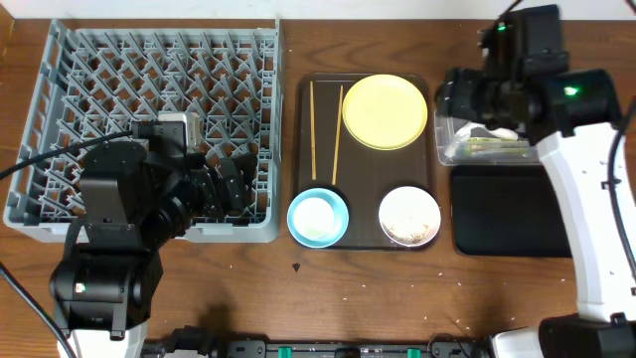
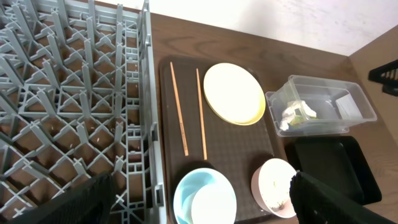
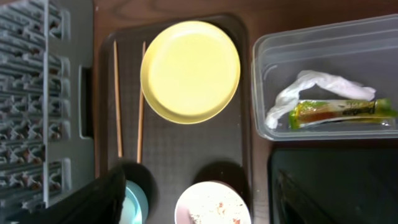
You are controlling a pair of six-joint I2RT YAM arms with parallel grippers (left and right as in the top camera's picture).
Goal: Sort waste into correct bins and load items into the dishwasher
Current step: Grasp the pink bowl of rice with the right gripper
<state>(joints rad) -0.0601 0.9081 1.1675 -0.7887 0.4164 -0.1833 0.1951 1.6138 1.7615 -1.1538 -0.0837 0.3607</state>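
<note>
Fingers (image 3: 93, 199) of your right gripper (image 3: 199, 177) are spread wide with nothing between them. It hangs above the dark brown serving tray (image 3: 186, 149), with the clear tub (image 3: 311, 34) off to its right. In that tub lie the crumpled white paper (image 3: 323, 86) and the orange-and-green wrapper (image 3: 342, 112), touching each other; the wrapper's print is too small to read. Your left gripper (image 2: 202, 180) is likewise spread and empty, over the front right corner of the dish rack (image 1: 60, 129). On the serving tray, the yellow plate (image 3: 189, 71) sits at the back. The two chopsticks (image 3: 117, 99) lie parallel just to its left, one nearly touching its rim. The light blue bowl (image 2: 186, 193) stands front left with the small cream cup (image 2: 212, 204) inside it. The white bowl (image 1: 409, 217) stands front right, with whitish grains (image 3: 211, 208) in its bottom. The black tray (image 1: 507, 214) lies in front of the tub, just beside the serving tray's right edge. Only a narrow strip separates the rack's wall from the serving tray. Bare wooden table (image 1: 358, 288) runs along the front of everything. From overhead your right arm covers the back of the tub.
</note>
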